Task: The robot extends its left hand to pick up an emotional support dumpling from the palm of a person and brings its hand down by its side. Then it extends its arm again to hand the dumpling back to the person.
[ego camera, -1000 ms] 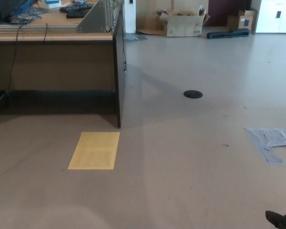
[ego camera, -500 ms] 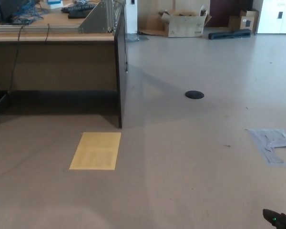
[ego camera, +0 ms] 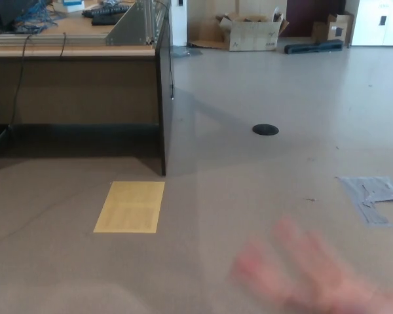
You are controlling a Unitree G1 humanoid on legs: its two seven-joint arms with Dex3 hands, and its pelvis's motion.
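Dumpling unseen, person's blurred open hand [ego camera: 314, 275] low right, robot hands out of frame, no legible writing.

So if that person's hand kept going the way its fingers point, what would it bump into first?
Nothing close, probably. The person's hand is blurred, its fingers pointing up-left over bare floor. Far along that line stands the desk's dark end panel, but depth is hard to judge.

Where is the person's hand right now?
In the head view, the person's hand is a blurred shape at the bottom right, just below the grey taped patch on the floor and right of the yellow rectangle.
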